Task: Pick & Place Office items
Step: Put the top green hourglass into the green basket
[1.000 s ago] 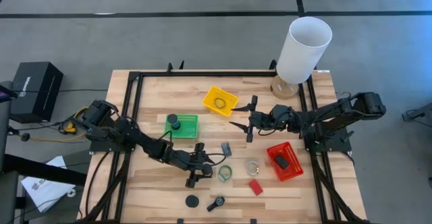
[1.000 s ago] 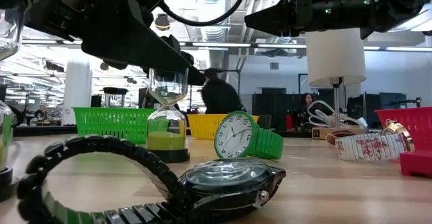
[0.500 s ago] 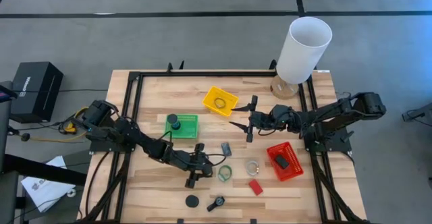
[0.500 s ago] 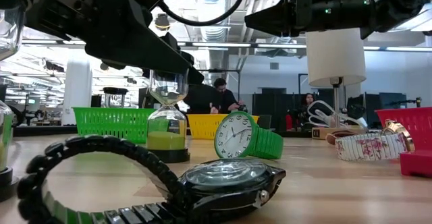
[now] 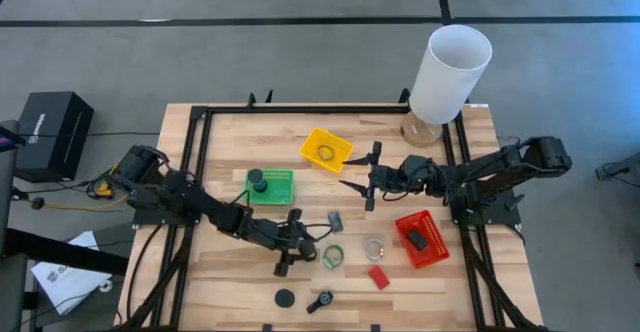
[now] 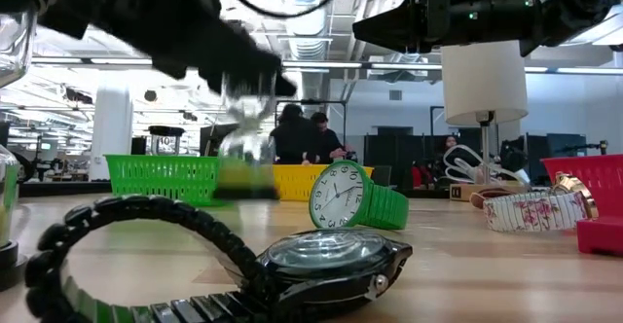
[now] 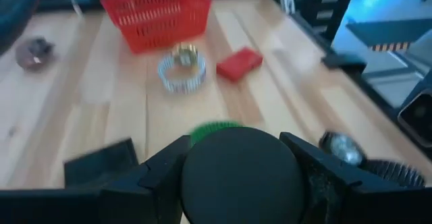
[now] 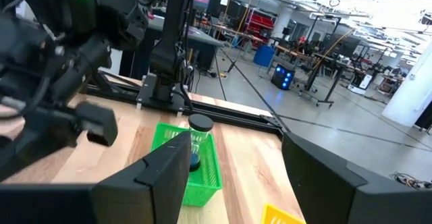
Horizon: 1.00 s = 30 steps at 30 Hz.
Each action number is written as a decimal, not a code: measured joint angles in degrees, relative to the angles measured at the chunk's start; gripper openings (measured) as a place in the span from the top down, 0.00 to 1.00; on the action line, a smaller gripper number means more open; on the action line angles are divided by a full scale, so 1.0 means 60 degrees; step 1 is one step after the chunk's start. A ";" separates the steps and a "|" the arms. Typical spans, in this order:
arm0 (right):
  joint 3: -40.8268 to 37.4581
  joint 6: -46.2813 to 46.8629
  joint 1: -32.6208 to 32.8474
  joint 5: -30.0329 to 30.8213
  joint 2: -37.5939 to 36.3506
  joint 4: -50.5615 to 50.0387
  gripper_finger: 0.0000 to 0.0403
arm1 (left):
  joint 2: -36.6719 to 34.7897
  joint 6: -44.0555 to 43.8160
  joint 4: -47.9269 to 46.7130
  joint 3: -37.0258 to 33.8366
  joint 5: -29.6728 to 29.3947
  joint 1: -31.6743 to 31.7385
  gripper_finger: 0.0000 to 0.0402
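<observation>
My left gripper [image 5: 297,242] is shut on a small hourglass with green sand [image 6: 243,143], which shows blurred in the low view. A green watch [image 5: 332,256], a pale banded watch [image 5: 373,245], a red block [image 5: 378,276], a dark grey block [image 5: 334,220], another hourglass and a black watch [image 5: 320,301] lie on the table around it. My right gripper [image 5: 348,174] hangs open over the table between the yellow tray [image 5: 326,150] and the red tray [image 5: 420,240], with nothing between its fingers. My left gripper pinches the hourglass at its upper end, with the round black top cap [image 7: 241,180] between its two fingers [image 7: 162,173]. The fingers come from the table's left, slanting a little downward. The hourglass hangs upright, its base [image 6: 243,195] lifted off the table.
A green tray [image 5: 282,187] holds another small hourglass [image 5: 257,180]. The yellow tray holds a ring and the red tray a dark block. A tall white cylinder [image 5: 450,72] stands at the far right corner. A black frame [image 5: 200,152] edges the table.
My left gripper has risen, taking the green-sand hourglass with it. The hourglass stood on the table before and is now lifted clear, still upright.
</observation>
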 joint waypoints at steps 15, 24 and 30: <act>0.0000 -0.0002 0.0000 -0.0004 0.0000 0.0000 0.45 | -0.3340 -0.0119 -0.3551 0.0011 -0.1531 0.0155 0.59; 0.0000 -0.0005 0.0000 -0.0004 0.0000 0.0002 0.45 | -0.3002 -0.0242 -0.3759 0.0004 -0.1374 0.0259 0.55; 0.0000 -0.0005 -0.0015 -0.0004 0.0000 0.0002 0.45 | -0.2136 -0.0242 -0.3673 0.0007 -0.1374 0.0233 0.45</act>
